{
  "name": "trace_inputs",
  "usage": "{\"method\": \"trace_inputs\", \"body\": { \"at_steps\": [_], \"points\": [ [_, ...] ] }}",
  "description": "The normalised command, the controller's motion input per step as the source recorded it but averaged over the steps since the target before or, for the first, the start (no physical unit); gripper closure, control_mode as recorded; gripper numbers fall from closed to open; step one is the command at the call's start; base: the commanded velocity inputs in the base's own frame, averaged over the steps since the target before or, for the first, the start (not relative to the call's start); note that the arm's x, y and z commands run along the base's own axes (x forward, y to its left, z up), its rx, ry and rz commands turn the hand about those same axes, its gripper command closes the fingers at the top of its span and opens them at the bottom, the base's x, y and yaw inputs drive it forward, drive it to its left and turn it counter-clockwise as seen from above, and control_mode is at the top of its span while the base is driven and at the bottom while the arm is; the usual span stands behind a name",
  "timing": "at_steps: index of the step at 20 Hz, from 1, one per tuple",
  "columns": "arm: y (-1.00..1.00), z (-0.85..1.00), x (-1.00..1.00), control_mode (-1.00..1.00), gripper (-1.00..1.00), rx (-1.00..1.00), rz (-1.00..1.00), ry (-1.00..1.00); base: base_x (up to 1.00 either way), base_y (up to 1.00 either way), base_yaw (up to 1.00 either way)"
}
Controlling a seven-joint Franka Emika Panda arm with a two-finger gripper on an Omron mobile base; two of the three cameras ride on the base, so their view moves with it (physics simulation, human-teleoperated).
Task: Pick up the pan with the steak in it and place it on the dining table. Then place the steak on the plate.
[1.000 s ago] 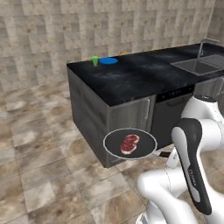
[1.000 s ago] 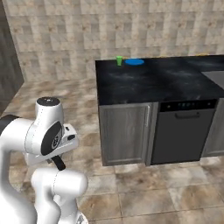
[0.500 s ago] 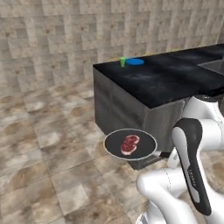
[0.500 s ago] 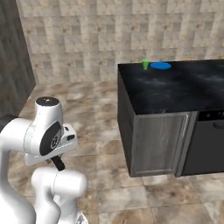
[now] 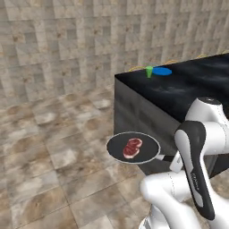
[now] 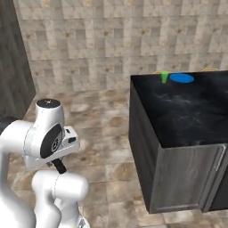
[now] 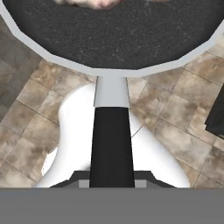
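Floating above the tan stone floor, the pan sits just below centre of the left base view: a round, shallow black dish with a thin pale rim, its straight black handle running right toward the white arm. Inside it, near the middle, lies the steak, a small flat red slab streaked with whitish marbling, far smaller than the pan and flat on its floor. In the hand view the pan's dark, speckled bottom spans the top of the frame, with a pale sliver of the meat at the very top edge; the handle, joined by a grey collar, drops straight down the centre to the gripper, whose jaws are clamped on the handle's end.

Across the upper right of the left base view runs the dining table, a black top veined with white over dark side panels. The pan hangs lower than that top, in front of the table's near corner and not touching it. Far back on the top rests the plate, small, round and bright blue, nothing on it, with a small green object standing just beside it to the left. Both appear again at the upper right of the right base view.
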Motion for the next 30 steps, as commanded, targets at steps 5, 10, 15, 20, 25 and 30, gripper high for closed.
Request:
{"method": "trace_inputs", "body": {
  "at_steps": [5,10,15,20,25,30],
  "points": [
    [0.0,0.0,0.0,1.0,1.0,0.0,0.0,0.0,1.0,0.48,-0.03],
    [0.0,0.0,0.0,1.0,1.0,0.0,0.0,0.0,1.0,0.41,-0.03],
    [0.0,0.0,0.0,1.0,1.0,0.0,0.0,0.0,1.0,0.39,-0.04],
    [0.0,0.0,0.0,1.0,1.0,0.0,0.0,0.0,1.0,0.43,-0.02],
    [0.0,0.0,0.0,1.0,1.0,0.0,0.0,0.0,1.0,0.46,-0.02],
    [0.0,0.0,0.0,1.0,1.0,0.0,0.0,0.0,1.0,0.48,-0.01]
  ]
}}
